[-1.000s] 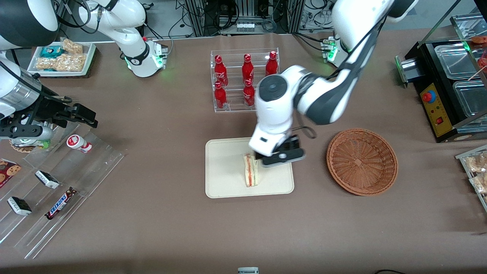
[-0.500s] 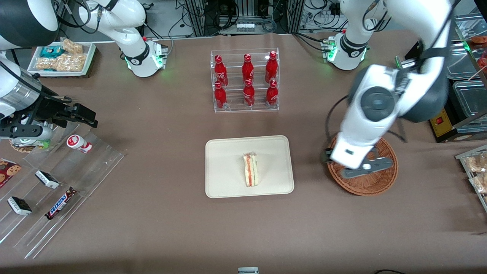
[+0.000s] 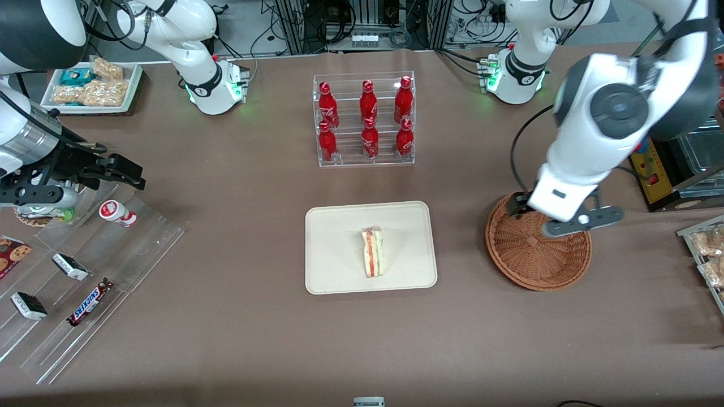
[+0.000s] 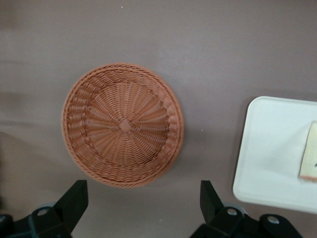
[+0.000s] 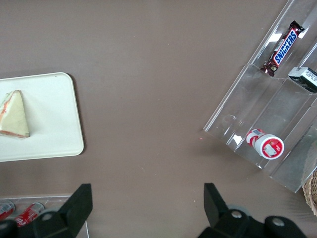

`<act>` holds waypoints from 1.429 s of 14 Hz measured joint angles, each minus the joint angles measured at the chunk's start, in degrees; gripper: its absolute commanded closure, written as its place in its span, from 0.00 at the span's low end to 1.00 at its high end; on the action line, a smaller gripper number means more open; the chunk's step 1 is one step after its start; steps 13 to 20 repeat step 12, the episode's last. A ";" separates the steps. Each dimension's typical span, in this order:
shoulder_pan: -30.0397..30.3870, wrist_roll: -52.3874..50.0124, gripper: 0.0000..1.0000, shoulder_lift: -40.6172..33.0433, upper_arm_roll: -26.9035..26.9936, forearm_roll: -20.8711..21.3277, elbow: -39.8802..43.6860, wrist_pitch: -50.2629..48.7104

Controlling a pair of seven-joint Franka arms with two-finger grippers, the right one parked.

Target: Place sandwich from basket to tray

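- I have the tool (image 3: 565, 221) up over the basket (image 3: 526, 261), at the right of the front frame. It hangs above the part of the rim farther from the front camera.
- In the wrist view the two fingers (image 4: 73, 202) stand wide apart with nothing between them — the tool is open and holds nothing.
- The basket is round, reddish-brown wicker, and I see only bare weave in it from the wrist camera (image 4: 124, 124).
- The sandwich (image 3: 373, 252) lies on the tray (image 3: 334, 265), just below the middle of the front frame. It rests near the tray's centre with its red and green filling edge facing up.
- The parked arm's wrist camera also catches the sandwich (image 5: 13, 115) flat on the tray (image 5: 54, 134), well inside the rim.
- The tray and basket sit side by side on the brown surface (image 3: 254, 186), apart from each other — a strip of bare surface shows between them.
- From the wrist camera I get only a corner of the tray (image 4: 277, 153), and a sliver of the sandwich (image 4: 310, 158) at the frame's edge.
- A clear rack of red bottles (image 3: 365, 118) stands above the tray in the front frame, farther from the camera.
- At lower left, clear racks hold a Snickers bar (image 3: 89, 302) and other small packs.
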 measured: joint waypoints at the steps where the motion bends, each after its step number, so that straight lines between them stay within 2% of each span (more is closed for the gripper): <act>1: 0.04 4.83 0.00 -1.71 2.47 -1.45 0.03 -1.55; 4: 0.30 18.98 0.00 -7.32 7.42 -3.82 0.13 -7.35; 8: 1.70 25.84 0.00 -10.31 7.74 -3.91 2.13 -8.69; 20: 2.28 26.85 0.00 -10.16 8.79 -5.02 2.62 -8.85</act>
